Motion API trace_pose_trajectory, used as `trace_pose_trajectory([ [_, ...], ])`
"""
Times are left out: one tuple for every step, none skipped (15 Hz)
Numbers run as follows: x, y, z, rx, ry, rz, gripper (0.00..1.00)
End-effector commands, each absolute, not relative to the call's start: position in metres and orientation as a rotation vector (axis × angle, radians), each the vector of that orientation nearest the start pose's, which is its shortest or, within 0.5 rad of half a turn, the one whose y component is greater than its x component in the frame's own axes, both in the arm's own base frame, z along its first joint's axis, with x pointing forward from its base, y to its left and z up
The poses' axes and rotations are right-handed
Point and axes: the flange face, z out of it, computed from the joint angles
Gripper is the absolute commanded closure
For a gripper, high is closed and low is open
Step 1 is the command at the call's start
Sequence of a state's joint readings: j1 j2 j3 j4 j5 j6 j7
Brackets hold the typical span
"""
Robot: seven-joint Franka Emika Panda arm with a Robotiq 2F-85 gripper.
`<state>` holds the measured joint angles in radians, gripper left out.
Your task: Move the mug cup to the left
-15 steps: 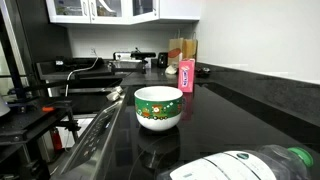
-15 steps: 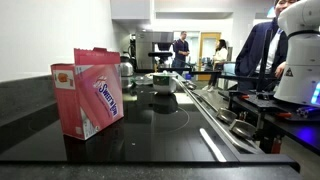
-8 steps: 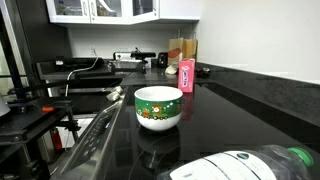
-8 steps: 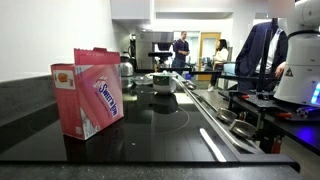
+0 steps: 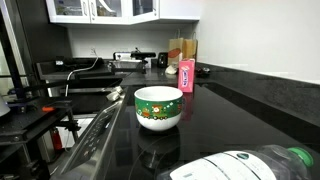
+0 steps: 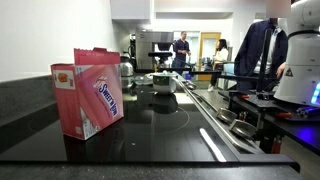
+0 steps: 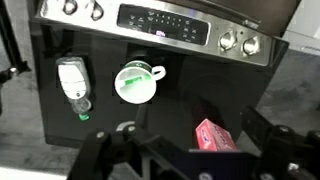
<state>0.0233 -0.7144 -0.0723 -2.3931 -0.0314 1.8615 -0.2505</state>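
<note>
The mug cup (image 5: 158,108) is a wide white mug with a green band and a small festive pattern. It stands upright on the black glossy cooktop. In the wrist view it (image 7: 137,82) shows from above, white inside, with its handle toward the right. In an exterior view it (image 6: 165,83) is small and far back. My gripper (image 7: 190,152) is high above the counter, open and empty. Its dark fingers sit at the bottom edge of the wrist view, well away from the mug. The gripper does not show in either exterior view.
A pink box (image 5: 186,77) (image 6: 88,92) (image 7: 215,135) stands on the counter beyond the mug. A clear plastic bottle with a green cap (image 5: 250,165) (image 7: 74,82) lies on its side near the mug. The stove's control panel (image 7: 180,25) runs along one edge. The robot's base (image 6: 300,60) is beside the stove.
</note>
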Motion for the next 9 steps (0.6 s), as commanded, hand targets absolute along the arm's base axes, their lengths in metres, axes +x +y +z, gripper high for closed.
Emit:
trace_pose_trajectory([
  [0.361,-0.027,0.572,-3.130,-0.283,-0.285,0.00],
  [0.369,-0.031,0.567,-3.132,-0.214,-0.281,0.00],
  [0.378,-0.035,0.561,-3.133,-0.126,-0.275,0.00],
  [0.389,-0.040,0.553,-3.111,-0.007,-0.252,0.00],
  [0.399,-0.045,0.544,-3.097,0.075,-0.244,0.00],
  [0.413,-0.050,0.534,-3.085,0.163,-0.255,0.00],
  [0.426,-0.054,0.525,-3.061,0.240,-0.261,0.00],
  [0.440,-0.058,0.515,-3.036,0.319,-0.282,0.00],
  [0.456,-0.061,0.505,-3.013,0.397,-0.304,0.00],
])
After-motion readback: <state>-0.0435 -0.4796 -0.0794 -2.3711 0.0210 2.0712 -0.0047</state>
